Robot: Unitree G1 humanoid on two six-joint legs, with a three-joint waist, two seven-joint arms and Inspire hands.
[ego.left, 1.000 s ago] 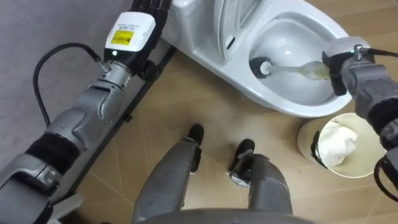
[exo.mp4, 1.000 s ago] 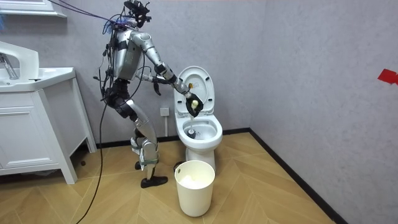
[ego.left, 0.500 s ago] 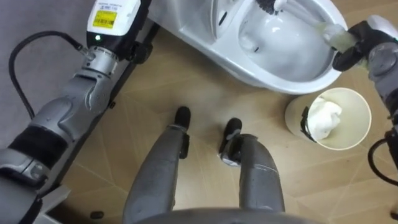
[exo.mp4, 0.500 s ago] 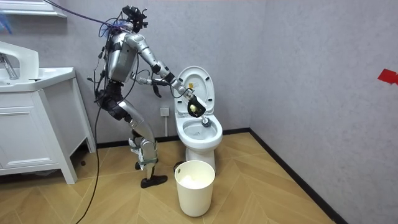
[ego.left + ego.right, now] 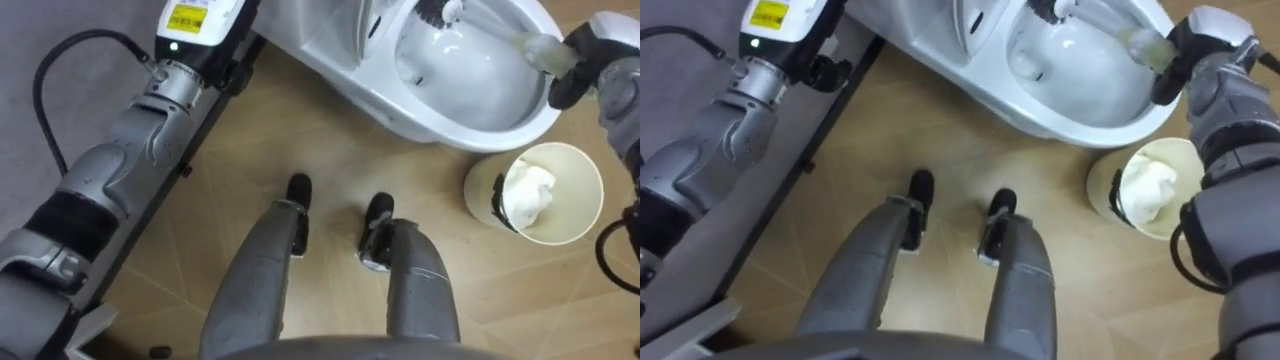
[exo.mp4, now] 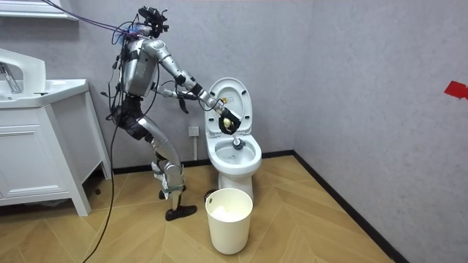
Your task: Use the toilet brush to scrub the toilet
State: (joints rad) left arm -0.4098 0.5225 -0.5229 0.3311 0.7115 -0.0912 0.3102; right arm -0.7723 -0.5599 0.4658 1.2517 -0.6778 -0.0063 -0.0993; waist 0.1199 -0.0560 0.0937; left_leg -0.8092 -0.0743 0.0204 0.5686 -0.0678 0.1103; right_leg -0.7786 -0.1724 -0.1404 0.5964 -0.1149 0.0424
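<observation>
The toilet is seen at 12 to 1 o'clock in the eye views, with its lid raised against the wall in the room view. The toilet brush is held across the bowl. Its pale handle end lies at 2 o'clock, and its dark bristle head is set against the far inner wall of the bowl at about 12 o'clock. The right hand is closed round the thick outer end of the handle, with the fingers curled about it. The left arm is stretched toward 11 o'clock beside the toilet. The state of the left hand cannot be told. A cream waste bin, with something white crumpled inside, stands on the floor at 3 o'clock, just beside the bowl's front.

The brush is judged to be light, with a stiff plastic shaft and springy bristles, so little force should be needed. The glazed bowl is hard and slick, and the head may be expected to slide rather than bite. A wet handle could be slippery, so a full wrap at the thick end, well away from the bristles, is judged the right hold. Because of the long lever from that end, sideways pressure at the head is likely to be felt as twist in the grasp.
</observation>
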